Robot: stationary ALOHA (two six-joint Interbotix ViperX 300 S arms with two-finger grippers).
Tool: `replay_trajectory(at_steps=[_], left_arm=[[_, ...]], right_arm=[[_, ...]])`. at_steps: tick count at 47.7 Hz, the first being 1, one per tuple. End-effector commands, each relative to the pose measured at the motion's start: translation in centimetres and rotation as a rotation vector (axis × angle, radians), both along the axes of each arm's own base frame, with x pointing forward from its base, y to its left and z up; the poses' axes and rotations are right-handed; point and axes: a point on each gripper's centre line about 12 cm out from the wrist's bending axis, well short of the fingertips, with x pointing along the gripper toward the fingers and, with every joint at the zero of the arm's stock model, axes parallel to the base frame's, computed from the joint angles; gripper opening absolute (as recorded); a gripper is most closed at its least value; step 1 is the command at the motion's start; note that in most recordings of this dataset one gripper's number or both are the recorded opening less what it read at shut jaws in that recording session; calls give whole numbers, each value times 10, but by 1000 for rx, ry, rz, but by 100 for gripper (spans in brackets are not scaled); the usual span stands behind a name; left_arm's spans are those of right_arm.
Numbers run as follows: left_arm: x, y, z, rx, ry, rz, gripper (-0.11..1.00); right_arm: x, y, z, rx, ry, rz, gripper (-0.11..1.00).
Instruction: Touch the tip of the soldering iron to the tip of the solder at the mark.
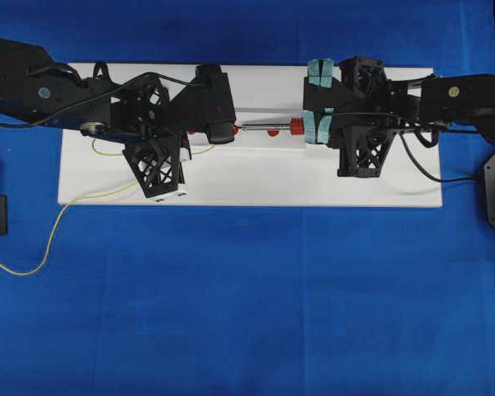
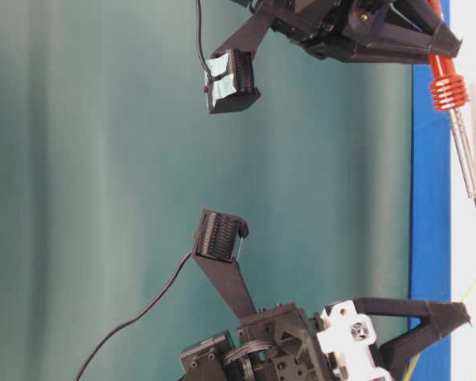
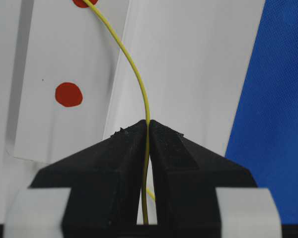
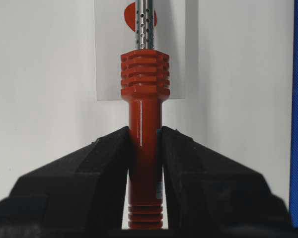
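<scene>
Your right end effector (image 4: 145, 144) is clamped on the soldering iron (image 4: 144, 124) at centre frame and your left end effector (image 3: 148, 130) pinches the solder (image 3: 134, 69), so both tips can converge on the red mark (image 3: 68, 94).

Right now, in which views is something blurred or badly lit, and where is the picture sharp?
Left wrist view: the left gripper is soft and dark, the solder sharper. Right wrist view: the soldering iron is crisp, with a thin glare line. Table-level view: turned sideways, evenly lit.
</scene>
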Motion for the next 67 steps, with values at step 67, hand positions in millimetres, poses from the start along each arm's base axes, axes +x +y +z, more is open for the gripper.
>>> replay_trajectory(at_steps=[67], left_arm=[[1, 0, 24, 5, -50, 1, 2]], right_arm=[[7, 1, 10, -6, -38, 9, 7]])
